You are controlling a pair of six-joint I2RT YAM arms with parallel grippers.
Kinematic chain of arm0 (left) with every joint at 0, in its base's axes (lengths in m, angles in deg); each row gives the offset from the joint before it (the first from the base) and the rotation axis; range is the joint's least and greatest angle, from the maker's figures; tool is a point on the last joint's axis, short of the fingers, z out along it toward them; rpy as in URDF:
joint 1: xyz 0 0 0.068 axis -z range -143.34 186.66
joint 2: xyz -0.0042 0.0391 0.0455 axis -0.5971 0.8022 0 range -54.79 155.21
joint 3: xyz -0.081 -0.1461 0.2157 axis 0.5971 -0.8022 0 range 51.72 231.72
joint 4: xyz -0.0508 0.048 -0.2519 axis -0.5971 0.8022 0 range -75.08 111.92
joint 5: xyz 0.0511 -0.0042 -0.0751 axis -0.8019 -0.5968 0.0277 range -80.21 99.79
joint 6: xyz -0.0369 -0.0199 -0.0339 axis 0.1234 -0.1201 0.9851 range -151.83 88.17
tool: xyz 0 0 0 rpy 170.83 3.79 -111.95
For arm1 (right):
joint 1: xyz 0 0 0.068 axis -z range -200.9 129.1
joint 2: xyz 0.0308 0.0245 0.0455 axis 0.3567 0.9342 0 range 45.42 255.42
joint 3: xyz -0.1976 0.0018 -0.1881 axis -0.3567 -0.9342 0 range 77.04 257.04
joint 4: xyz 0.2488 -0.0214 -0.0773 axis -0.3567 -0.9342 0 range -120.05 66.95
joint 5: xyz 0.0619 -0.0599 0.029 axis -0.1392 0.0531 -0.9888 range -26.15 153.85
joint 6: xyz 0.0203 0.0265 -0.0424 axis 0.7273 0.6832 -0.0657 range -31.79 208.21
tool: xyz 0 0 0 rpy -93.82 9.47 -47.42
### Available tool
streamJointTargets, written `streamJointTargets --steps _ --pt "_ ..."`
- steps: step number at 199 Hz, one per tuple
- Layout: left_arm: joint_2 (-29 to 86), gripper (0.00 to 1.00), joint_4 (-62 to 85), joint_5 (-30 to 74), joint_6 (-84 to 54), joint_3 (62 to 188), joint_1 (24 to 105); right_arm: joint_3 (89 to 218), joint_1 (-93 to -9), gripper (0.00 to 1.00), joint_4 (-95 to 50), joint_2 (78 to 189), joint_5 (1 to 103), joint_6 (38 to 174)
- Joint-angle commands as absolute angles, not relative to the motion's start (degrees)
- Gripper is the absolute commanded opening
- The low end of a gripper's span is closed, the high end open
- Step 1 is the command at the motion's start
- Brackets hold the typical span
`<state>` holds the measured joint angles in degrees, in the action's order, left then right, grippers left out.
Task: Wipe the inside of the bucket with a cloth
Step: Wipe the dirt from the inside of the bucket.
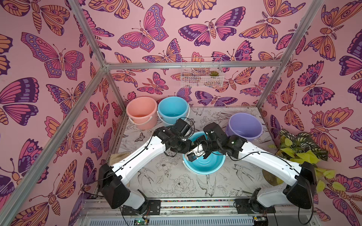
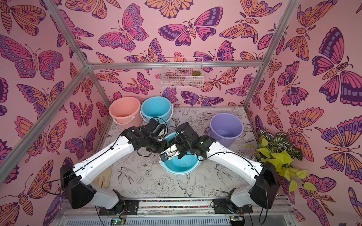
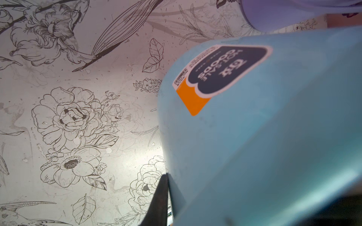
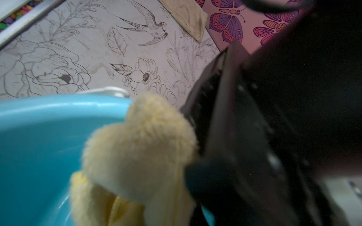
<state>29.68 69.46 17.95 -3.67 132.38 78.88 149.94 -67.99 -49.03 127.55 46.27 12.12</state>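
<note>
Right wrist view to begin: what does the right gripper point(image 1: 204, 155) carry?
— Entry 1. Right gripper: jaws closed on the cloth point(image 4: 141, 152). One black finger can be made out against the pile. Cloth: pale yellow, fluffy, bunched in a lump against the rim of the bucket point(image 4: 39, 137), with the lower folds hanging down inside.

And the left gripper point(image 3: 166, 195)?
— Entry 2. Left gripper: clamped on the bucket's rim. The left wrist view shows one black finger point(image 3: 160, 199) against the outer wall; the other finger is hidden behind that wall. Sticker point(image 3: 219, 76): navy and orange, on the same outer wall.

Where does the bucket stand?
— Entry 3. Bucket, light blue: middle of the table point(image 1: 176, 182), between the two arms. Both wrists crowd over its mouth in both top views.

And round about?
— Entry 4. Purple bucket point(image 1: 244, 125): near, behind and to the right. Pink bucket point(image 1: 141, 109) and back blue bucket point(image 1: 172, 107): side by side in the back left corner. Tan rag point(image 4: 188, 17): left edge of the table, partly under the left arm in both top views. Leafy plant point(image 1: 299, 148): right edge. Wire basket point(image 1: 201, 78): on the back wall, with a small plant inside
</note>
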Motion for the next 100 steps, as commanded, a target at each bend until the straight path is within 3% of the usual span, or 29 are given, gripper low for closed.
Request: streamJointTargets --steps 1,100 --pt "28.57 0.0 67.87 20.42 -3.0 133.63 78.85 153.94 -64.71 0.0 -50.16 128.69 45.06 6.93" --pt "29.92 0.0 67.92 19.99 -3.27 134.41 78.87 152.29 -59.6 0.0 -58.11 120.32 60.94 1.29"
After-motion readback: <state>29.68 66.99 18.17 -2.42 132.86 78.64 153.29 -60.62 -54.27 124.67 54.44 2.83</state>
